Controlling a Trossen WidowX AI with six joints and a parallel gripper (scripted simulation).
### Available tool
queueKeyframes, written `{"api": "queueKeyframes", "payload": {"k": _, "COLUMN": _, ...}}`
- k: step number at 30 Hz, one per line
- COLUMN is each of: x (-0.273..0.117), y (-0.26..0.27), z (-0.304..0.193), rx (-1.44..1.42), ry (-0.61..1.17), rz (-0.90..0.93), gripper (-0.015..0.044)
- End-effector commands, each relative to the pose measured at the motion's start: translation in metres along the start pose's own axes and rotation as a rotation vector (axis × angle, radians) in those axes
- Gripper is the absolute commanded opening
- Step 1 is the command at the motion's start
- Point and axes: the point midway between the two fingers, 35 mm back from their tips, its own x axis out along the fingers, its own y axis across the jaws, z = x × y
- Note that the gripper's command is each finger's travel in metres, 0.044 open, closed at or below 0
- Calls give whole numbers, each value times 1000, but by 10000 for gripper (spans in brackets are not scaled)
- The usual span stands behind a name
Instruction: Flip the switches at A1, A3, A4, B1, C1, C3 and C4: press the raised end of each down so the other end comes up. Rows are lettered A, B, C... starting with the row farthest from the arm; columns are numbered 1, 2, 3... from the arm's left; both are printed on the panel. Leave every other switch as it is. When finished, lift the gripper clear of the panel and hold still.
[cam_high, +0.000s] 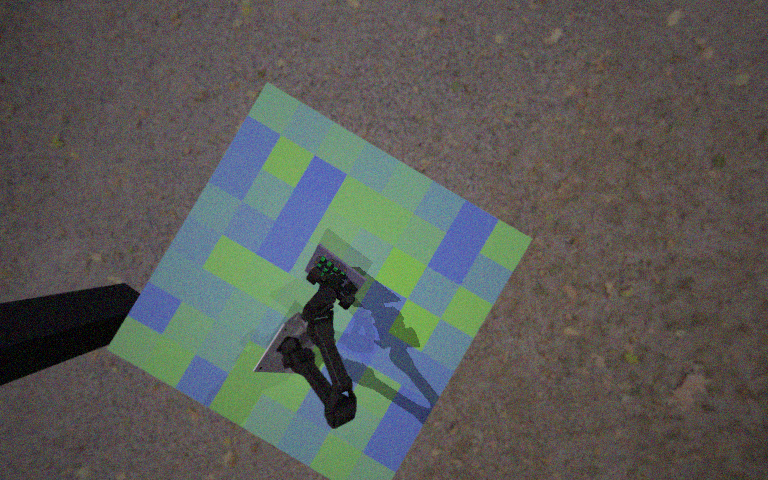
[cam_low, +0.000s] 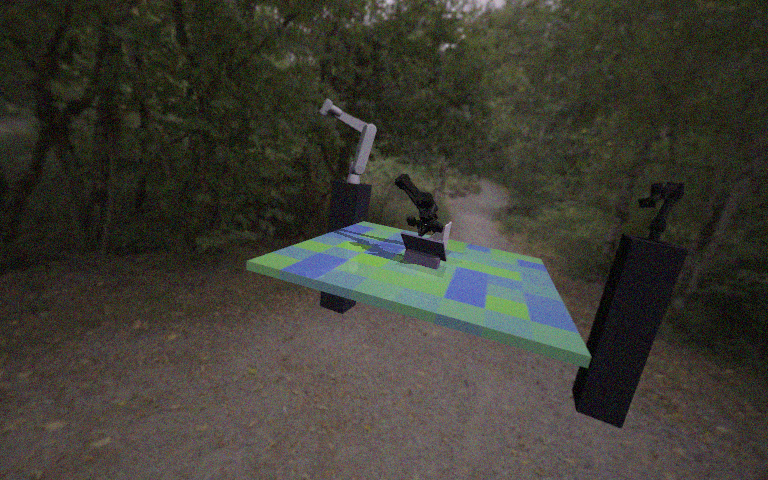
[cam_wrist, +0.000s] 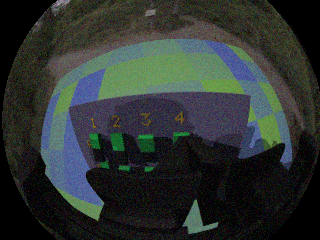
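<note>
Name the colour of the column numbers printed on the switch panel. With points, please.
Yellow-orange; the wrist view shows the column numbers (cam_wrist: 145, 119) best.

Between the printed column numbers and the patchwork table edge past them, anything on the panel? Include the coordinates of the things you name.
Wrist view: only bare panel (cam_wrist: 90, 110) lies between the numbers (cam_wrist: 145, 119) and the table (cam_wrist: 150, 70), with a dark shadow across it.

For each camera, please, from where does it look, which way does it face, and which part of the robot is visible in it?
Top: above the table, facing down; the black arm shows bent over the switch panel.
Exterior: beyond the table's edge, facing across it toward the arm, which shows small.
Wrist: on the arm near the gripper, facing forward over the panel's printed numbers; dark gripper parts fill the bottom.
Top and exterior share the arm, panel and table.
</note>
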Motion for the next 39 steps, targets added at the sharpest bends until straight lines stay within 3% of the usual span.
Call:
{"api": "queueKeyframes", "payload": {"k": 1, "x": 1, "y": 1, "z": -2, "rx": -10, "ry": 3, "rz": 4, "gripper": 0}}
{"api": "queueKeyframes", "payload": {"k": 20, "x": 4, "y": 1, "z": -2, "rx": -10, "ry": 3, "rz": 4, "gripper": 0}}
{"api": "queueKeyframes", "payload": {"k": 27, "x": -60, "y": 2, "z": -4, "rx": -10, "ry": -19, "rz": 8, "gripper": 0}}
{"api": "queueKeyframes", "payload": {"k": 35, "x": -62, "y": 4, "z": -5, "rx": -10, "ry": -20, "rz": 8, "gripper": 0}}
{"api": "queueKeyframes", "payload": {"k": 39, "x": -62, "y": 39, "z": -20, "rx": -8, "ry": -13, "rz": 18, "gripper": 0}}
